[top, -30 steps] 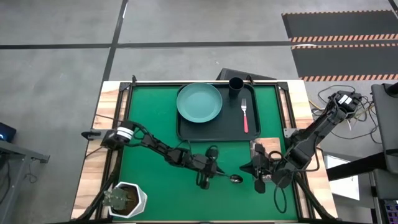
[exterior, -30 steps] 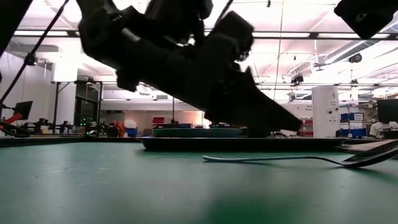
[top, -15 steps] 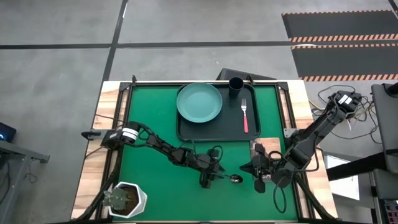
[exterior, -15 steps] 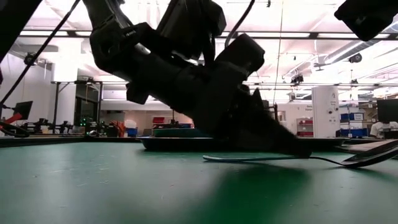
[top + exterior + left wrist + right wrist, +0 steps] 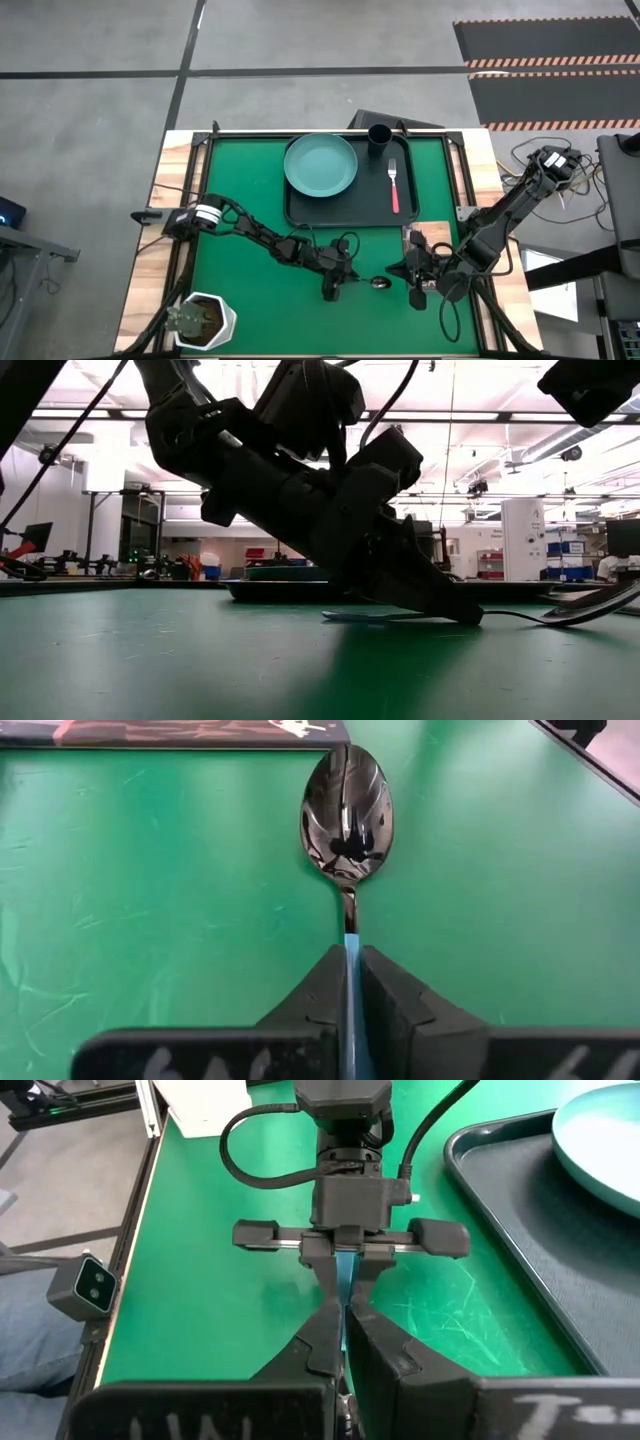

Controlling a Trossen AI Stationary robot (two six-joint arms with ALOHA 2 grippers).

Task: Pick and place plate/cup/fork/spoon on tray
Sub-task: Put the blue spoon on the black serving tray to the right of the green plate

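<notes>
Left gripper (image 5: pixel 342 283): low over the green mat (image 5: pixel 250 270) a little in front of its middle, my fingers (image 5: pixel 318 997) pressed together on the spoon's light-blue handle.
Spoon (image 5: pixel 347 804): dark bowl lies on the mat beyond my left fingertips, handle clamped between them; in the low view (image 5: pixel 400 616) the handle sits just at the mat surface under the gripper.
Spoon, from above (image 5: pixel 380 283): bowl lies between my two grippers, in front of the tray.
Right gripper (image 5: pixel 418 282): close to the spoon's bowl end, over the front right of the mat, facing the left gripper; its fingers (image 5: pixel 375 1342) are drawn close with only a thin gap, holding nothing I can see.
Tray (image 5: pixel 420 205): black, at the back centre of the mat.
Plate (image 5: pixel 320 164): teal, on the tray's left part.
Cup (image 5: pixel 379 136): black, at the tray's back right corner.
Fork (image 5: pixel 394 184): pink handle, lying on the tray right of the plate.
Plant pot (image 5: pixel 205 320): white, at the front left corner.
</notes>
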